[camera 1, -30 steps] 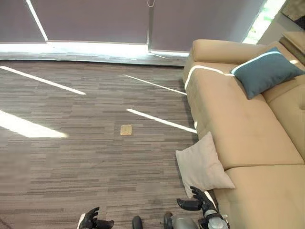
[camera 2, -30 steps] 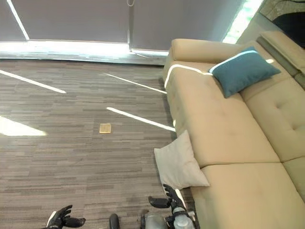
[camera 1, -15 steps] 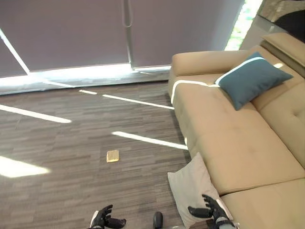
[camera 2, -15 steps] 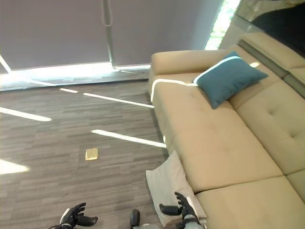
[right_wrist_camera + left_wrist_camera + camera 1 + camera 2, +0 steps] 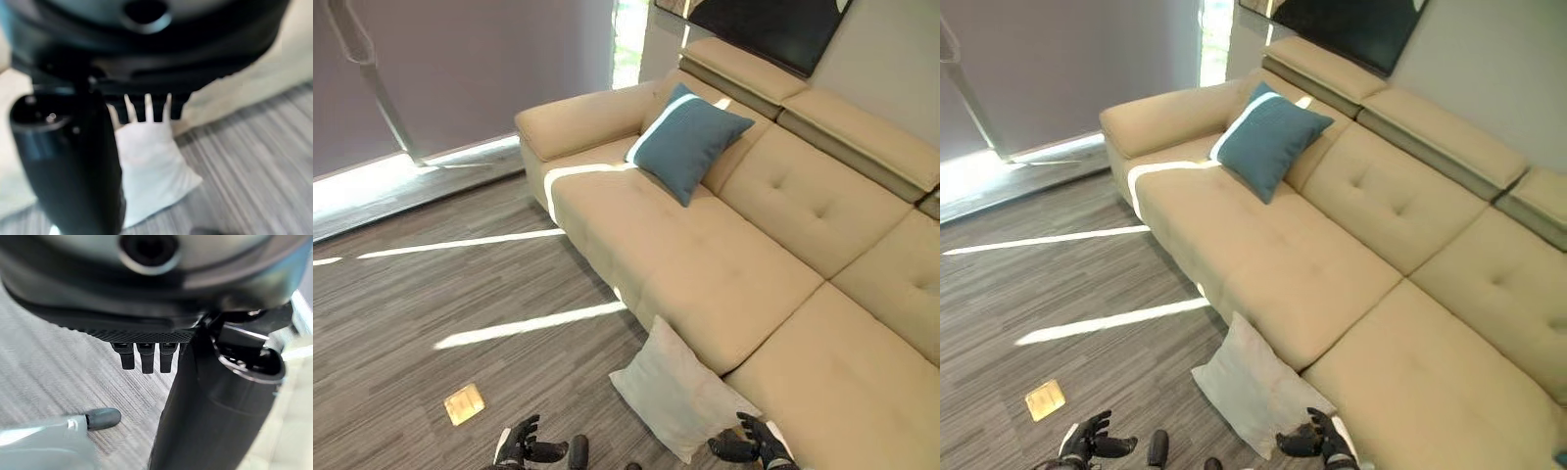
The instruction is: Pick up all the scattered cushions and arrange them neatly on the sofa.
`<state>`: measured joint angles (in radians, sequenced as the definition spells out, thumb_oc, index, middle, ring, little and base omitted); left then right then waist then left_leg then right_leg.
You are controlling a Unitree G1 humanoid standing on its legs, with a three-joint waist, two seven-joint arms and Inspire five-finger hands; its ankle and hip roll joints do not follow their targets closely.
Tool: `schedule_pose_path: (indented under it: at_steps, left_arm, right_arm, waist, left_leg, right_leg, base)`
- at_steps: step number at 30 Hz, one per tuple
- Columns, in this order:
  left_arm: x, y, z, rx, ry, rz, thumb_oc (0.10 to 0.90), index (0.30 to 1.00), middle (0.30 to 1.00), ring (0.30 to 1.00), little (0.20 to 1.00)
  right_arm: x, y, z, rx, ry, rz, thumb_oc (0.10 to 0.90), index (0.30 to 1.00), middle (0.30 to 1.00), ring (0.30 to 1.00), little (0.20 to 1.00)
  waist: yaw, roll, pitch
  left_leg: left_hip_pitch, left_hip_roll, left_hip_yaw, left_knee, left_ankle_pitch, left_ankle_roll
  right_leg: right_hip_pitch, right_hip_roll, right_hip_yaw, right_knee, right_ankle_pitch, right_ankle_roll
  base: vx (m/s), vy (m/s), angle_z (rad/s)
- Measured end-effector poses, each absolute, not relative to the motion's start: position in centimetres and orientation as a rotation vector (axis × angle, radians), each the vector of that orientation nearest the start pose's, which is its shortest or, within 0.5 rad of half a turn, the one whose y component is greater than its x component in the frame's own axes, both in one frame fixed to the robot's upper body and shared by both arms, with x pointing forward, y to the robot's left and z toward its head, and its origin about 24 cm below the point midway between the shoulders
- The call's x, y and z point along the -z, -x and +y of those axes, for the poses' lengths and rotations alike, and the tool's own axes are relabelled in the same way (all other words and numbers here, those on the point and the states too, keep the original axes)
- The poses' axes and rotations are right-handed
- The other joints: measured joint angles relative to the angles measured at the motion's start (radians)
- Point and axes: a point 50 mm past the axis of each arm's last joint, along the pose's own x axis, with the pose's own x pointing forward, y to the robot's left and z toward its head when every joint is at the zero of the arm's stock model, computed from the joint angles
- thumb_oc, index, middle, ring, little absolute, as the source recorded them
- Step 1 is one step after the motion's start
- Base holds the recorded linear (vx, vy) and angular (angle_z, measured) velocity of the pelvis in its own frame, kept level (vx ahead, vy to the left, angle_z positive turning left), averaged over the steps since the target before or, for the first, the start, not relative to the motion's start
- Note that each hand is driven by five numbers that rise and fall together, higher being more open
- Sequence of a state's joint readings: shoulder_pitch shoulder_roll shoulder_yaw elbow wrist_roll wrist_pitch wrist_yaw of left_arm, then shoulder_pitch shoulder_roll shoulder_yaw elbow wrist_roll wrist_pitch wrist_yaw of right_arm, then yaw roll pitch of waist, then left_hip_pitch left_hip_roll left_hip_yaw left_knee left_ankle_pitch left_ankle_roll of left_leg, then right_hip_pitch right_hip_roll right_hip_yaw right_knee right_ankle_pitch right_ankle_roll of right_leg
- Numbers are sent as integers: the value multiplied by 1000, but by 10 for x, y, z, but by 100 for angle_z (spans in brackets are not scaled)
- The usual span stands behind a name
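Pale grey cushion (image 5: 677, 395) on the carpet floor (image 5: 431, 294), leaning against the front of the tan sofa (image 5: 705, 264) near the seam between two seat sections; likely slid or dropped there, so counted as scattered. Teal cushion (image 5: 687, 140) already up on the sofa, propped against the backrest beside the armrest (image 5: 578, 117), apparently in place. Right robot hand (image 5: 751, 447) just beside the grey cushion's lower corner, fingers spread and relaxed, holding nothing; positioned as if approaching for a grasp. Same cushion seen past the fingers in the right wrist view. Left robot hand (image 5: 520, 447) low over bare carpet, well apart from the cushion, fingers spread, empty. Small tan square (image 5: 464, 402) flat on the floor near the left robot hand; no containers seen. Step judged: reach for grey cushion, lift not yet begun
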<state>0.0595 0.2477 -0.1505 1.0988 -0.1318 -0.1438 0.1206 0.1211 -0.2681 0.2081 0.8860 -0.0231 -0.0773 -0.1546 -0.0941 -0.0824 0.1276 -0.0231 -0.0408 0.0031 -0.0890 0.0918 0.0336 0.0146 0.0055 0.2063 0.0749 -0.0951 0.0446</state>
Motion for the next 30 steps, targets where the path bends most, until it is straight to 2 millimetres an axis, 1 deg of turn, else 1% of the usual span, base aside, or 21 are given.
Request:
schedule_pose_path:
  at_steps: [1, 2, 3, 4, 5, 6, 7, 8, 10, 12, 14, 16, 18, 19, 20, 23, 25, 27, 28, 29, 30]
  left_arm:
    - [149, -107, 236, -168, -264, 999, 800, 900, 900, 900, 900]
    - [145, -116, 239, -170, -271, 970, 800, 900, 900, 900, 900]
    - [143, -118, 246, -186, -283, 965, 800, 900, 900, 900, 900]
    - [141, -122, 246, -191, -279, 950, 800, 900, 900, 900, 900]
    - [138, -126, 253, -212, -283, 943, 800, 900, 900, 900, 900]
    - [138, -128, 252, -223, -270, 936, 800, 900, 900, 900, 900]
    - [139, -124, 253, -226, -273, 942, 800, 900, 900, 900, 900]
    - [139, -123, 255, -232, -270, 945, 800, 900, 900, 900, 900]
    - [144, -102, 258, -255, -259, 994, 800, 900, 900, 900, 900]
    - [148, -88, 256, -265, -246, 1046, 800, 900, 900, 900, 900]
    - [149, -89, 251, -253, -233, 1042, 800, 900, 900, 900, 900]
    - [149, -98, 245, -216, -241, 1024, 800, 900, 900, 900, 900]
    - [150, -100, 239, -205, -226, 1020, 800, 900, 900, 900, 900]
    - [150, -102, 234, -193, -216, 1008, 800, 900, 900, 900, 900]
    - [150, -104, 232, -193, -206, 1000, 800, 900, 900, 900, 900]
    - [148, -112, 228, -181, -181, 972, 800, 900, 900, 900, 900]
    - [146, -119, 225, -160, -188, 955, 800, 900, 900, 900, 900]
    - [147, -120, 221, -143, -188, 955, 800, 900, 900, 900, 900]
    - [148, -117, 219, -140, -180, 964, 800, 900, 900, 900, 900]
    - [149, -116, 218, -141, -178, 969, 800, 900, 900, 900, 900]
    - [149, -114, 221, -152, -178, 981, 800, 900, 900, 900, 900]
  right_arm:
    - [139, -117, -219, 45, 397, 916, 800, 900, 900, 900, 900]
    - [140, -120, -211, 31, 382, 910, 800, 900, 900, 900, 900]
    - [132, -143, -196, -17, 383, 827, 800, 900, 900, 900, 900]
    - [127, -157, -189, -50, 392, 782, 800, 900, 900, 900, 900]
    - [123, -165, -187, -57, 393, 754, 800, 900, 900, 900, 900]
    - [122, -168, -189, -50, 395, 746, 800, 900, 900, 900, 900]
    - [123, -166, -189, -50, 397, 755, 800, 900, 900, 900, 900]
    - [123, -163, -192, -43, 400, 764, 800, 900, 900, 900, 900]
    - [124, -158, -192, -51, 409, 770, 800, 900, 900, 900, 900]
    - [120, -159, -198, -26, 411, 748, 800, 900, 900, 900, 900]
    - [120, -155, -208, -6, 429, 759, 800, 900, 900, 900, 900]
    - [119, -150, -223, 35, 445, 771, 800, 900, 900, 900, 900]
    - [117, -149, -232, 45, 472, 777, 800, 900, 900, 900, 900]
    - [113, -155, -238, 58, 485, 760, 800, 900, 900, 900, 900]
    - [110, -160, -240, 60, 492, 747, 800, 900, 900, 900, 900]
    - [110, -159, -245, 78, 488, 750, 800, 900, 900, 900, 900]
    - [112, -155, -244, 77, 482, 766, 800, 900, 900, 900, 900]
    - [114, -151, -244, 77, 480, 776, 800, 900, 900, 900, 900]
    - [115, -150, -245, 79, 479, 786, 800, 900, 900, 900, 900]
    - [116, -148, -245, 82, 478, 794, 800, 900, 900, 900, 900]
    - [119, -146, -242, 85, 467, 810, 800, 900, 900, 900, 900]
  waist:
    - [-8, 5, 4]
    - [3, 7, 10]
    - [15, 23, 34]
    - [39, 41, 54]
    - [41, 51, 61]
    - [28, 53, 61]
    - [50, 57, 60]
    - [39, 54, 57]
    - [63, 43, 25]
    - [38, 44, 13]
    - [44, 46, 10]
    - [53, 28, 0]
    - [49, 27, 1]
    - [58, 16, 6]
    - [66, 22, 6]
    - [54, 25, 4]
    - [54, 24, 4]
    - [53, 27, 1]
    - [56, 46, -8]
    - [53, 48, -9]
    - [54, 34, -10]
  left_leg:
    - [6, -11, 30, 1, -2, 17]
    - [10, -9, 99, 4, -5, 23]
    - [2, 4, 133, 14, -7, 26]
    - [-2, 27, 189, 10, -22, 45]
    - [-2, 19, 203, 2, -33, 59]
    - [6, 9, 226, 1, -44, 62]
    - [34, 14, 268, 1, -59, 45]
    - [46, 20, 294, 1, -76, 20]
    - [65, 41, 367, 1, -83, 4]
    - [69, 59, 361, 12, -89, -16]
    - [62, 79, 361, 42, -98, -32]
    - [-2, 95, 322, 176, -110, -44]
    - [-22, 109, 293, 265, -111, -46]
    - [-68, 114, 236, 377, -138, -65]
    - [-73, 112, 173, 384, -154, -87]
    - [-93, 116, 104, 306, -148, -95]
    - [-119, 132, 95, 249, -124, -118]
    - [-133, 144, 90, 210, -83, -108]
    - [-134, 143, 66, 167, -40, -106]
    - [-141, 144, 52, 164, -38, -102]
    - [-117, 135, 53, 149, -31, -92]
  right_leg:
    - [-10, -15, 0, 10, -11, 17]
    - [-45, -17, -2, 10, 23, 31]
    - [-65, -20, -47, -31, 82, 48]
    - [-90, -18, -183, -45, 102, 64]
    - [-99, -63, -377, -17, 88, 71]
    - [-75, -106, -528, -26, 67, 60]
    - [-64, -151, -665, -15, 66, 57]
    - [-62, -153, -674, 5, 64, 62]
    - [-102, -163, -700, 67, 56, 62]
    - [-97, -128, -644, 48, 41, 41]
    - [-68, -102, -627, 10, 47, 31]
    - [-51, -97, -613, -26, 63, -18]
    - [-24, -93, -601, -48, 63, -29]
    - [-3, -90, -564, -64, 64, -50]
    - [6, -82, -548, -71, 66, -57]
    - [34, -70, -531, -95, 63, -62]
    - [41, -59, -527, -105, 63, -62]
    - [47, -48, -516, -111, 59, -57]
    - [47, -34, -499, -108, 53, -47]
    - [52, -30, -495, -113, 50, -40]
    - [56, -36, -483, -110, 47, -30]
  base:
    - [-74, 207, -128]
    - [-91, 168, -165]
    - [-53, 127, -237]
    - [15, 102, -232]
    - [20, 76, -167]
    - [127, 67, -130]
    - [67, 21, -82]
    - [127, -18, -89]
    - [86, -84, -87]
    - [65, -94, -36]
    - [46, -90, 1]
    - [23, -43, -4]
    - [31, -5, -28]
    - [67, 33, -54]
    - [98, 50, -67]
    - [130, 79, -28]
    - [120, 99, -11]
    - [105, 122, -21]
    - [109, 147, -30]
    - [160, 213, -25]
    - [100, 121, -9]
